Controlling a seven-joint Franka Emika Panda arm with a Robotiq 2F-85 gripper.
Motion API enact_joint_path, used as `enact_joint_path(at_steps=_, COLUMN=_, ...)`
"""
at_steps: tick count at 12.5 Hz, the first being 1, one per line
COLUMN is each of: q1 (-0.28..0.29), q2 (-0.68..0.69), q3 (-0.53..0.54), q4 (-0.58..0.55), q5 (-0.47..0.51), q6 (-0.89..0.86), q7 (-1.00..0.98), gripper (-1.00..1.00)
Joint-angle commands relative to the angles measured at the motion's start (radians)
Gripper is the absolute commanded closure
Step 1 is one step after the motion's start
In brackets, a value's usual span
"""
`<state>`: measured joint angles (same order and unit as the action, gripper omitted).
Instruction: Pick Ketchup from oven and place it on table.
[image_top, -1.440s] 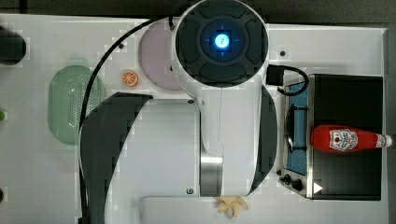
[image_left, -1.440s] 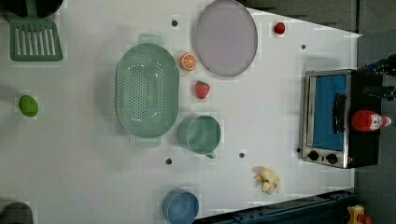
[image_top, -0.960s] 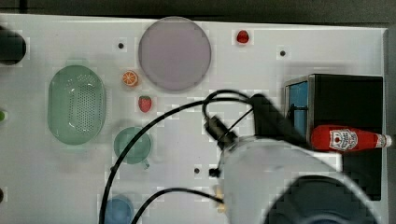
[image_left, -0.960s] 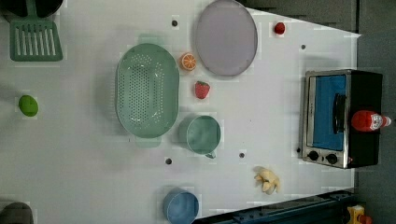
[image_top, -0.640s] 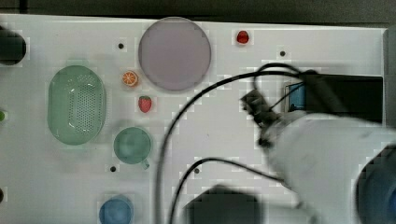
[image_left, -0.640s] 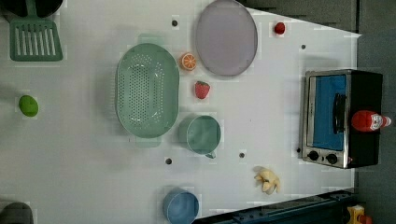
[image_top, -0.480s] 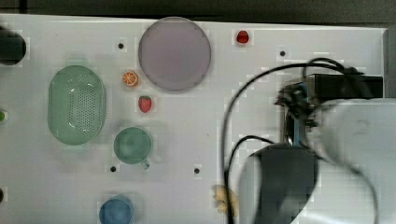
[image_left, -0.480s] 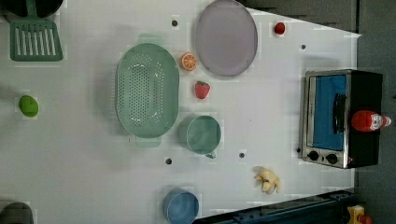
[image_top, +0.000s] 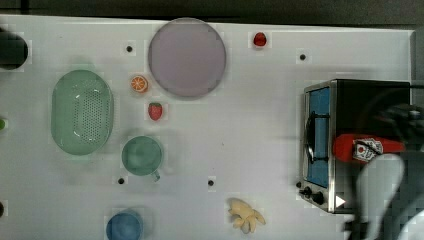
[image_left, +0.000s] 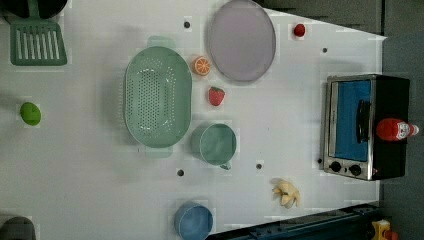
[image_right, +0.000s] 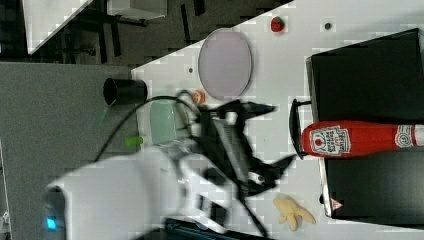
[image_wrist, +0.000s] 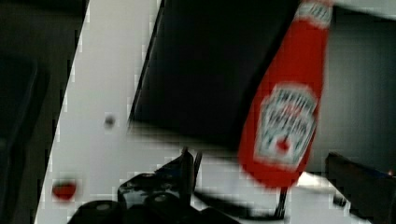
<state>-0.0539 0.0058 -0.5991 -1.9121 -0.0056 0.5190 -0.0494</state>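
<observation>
**Open claw closes in on the ketchup atop the oven**

Swinging across the top view since the earlier frames, the white arm has left the middle of the desk and now hangs over the boxy toaster oven (image_top: 350, 145) with its black top, silver front frame and bluish glass door. The other things on the desk lie as they did.

The slim red ketchup bottle (image_right: 357, 138) with white cap and white label lies on its side on the oven's black top, its base overhanging the front edge above the door's bar handle (image_right: 295, 129), its cap pointing toward the oven's back. The black claw (image_right: 280, 135) moves wide open and empty high above the oven, its two fingers spread above the bottle, not touching it.

Risks, as I judge them:
- The bottle is round and lies loose, so a finger that nudges it before the claw closes could roll it along the oven top or tip it off the front edge.
- If a finger (image_right: 282, 167) comes down near the bar handle, it could catch there.
- A grip on the overhanging base alone could let the long bottle droop or slip on the way to the large white desk (image_top: 250, 125) with small dark holes.
</observation>
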Motion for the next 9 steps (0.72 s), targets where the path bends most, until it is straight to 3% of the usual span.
enact_joint_path(at_steps=1, q1=-0.026, q2=0.14, q3=-0.025, q4=0.011, q5=0.097, q6=0.034, q7=0.001, gripper=-1.0)
enact_joint_path(at_steps=3, q1=-0.03, q2=0.208, q3=-0.039, q4=0.011, q5=0.172, q6=0.056, q7=0.054, gripper=-1.0)
enact_joint_path(at_steps=8, q1=-0.031, q2=0.297, q3=-0.041, q4=0.003, q5=0.178, q6=0.059, q7=0.097, gripper=-1.0)
enact_joint_path(at_steps=9, q1=-0.032, q2=0.3, q3=-0.041, q4=-0.004, q5=0.178, q6=0.059, q7=0.097, gripper=-0.71)
